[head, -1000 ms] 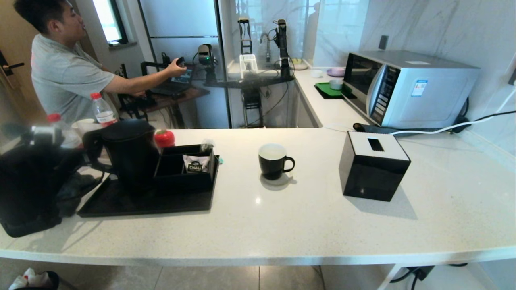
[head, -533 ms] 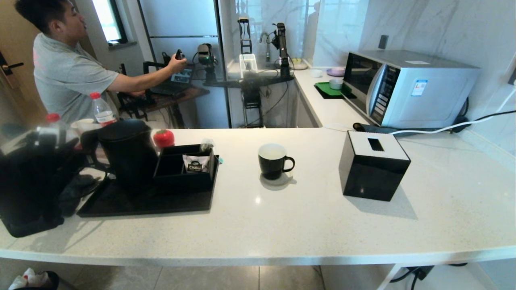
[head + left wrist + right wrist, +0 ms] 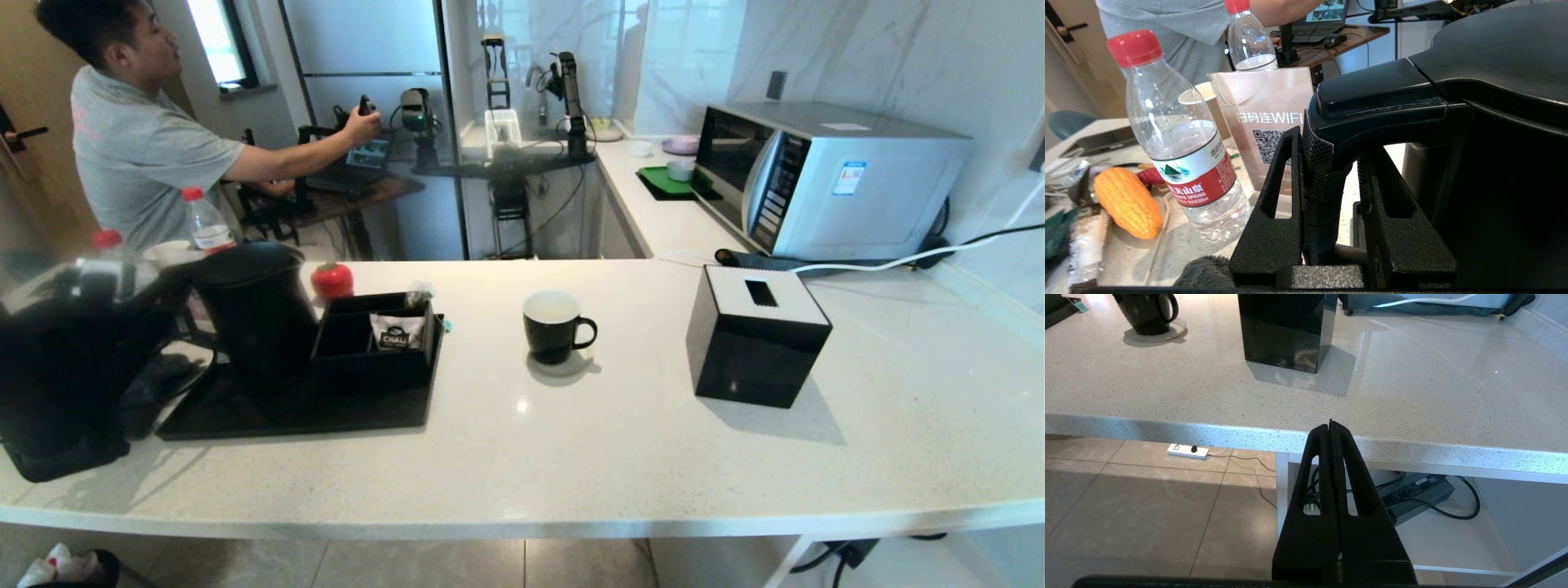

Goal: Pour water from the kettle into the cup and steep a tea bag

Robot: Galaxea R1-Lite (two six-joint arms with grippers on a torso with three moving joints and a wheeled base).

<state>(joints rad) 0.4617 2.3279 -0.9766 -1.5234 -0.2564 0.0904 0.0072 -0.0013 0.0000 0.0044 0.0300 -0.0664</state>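
White speckled stone surface: left claw grips the tall matte-black kettle by its handle; likely heavy, sloshing.

The kettle was matte black, its handle smooth in texture. The cup was glossy black outside and white inside. The tissue box was black with a white top. The counter was white with fine speckles. The bottle was clear, red-capped, with a red and white label.
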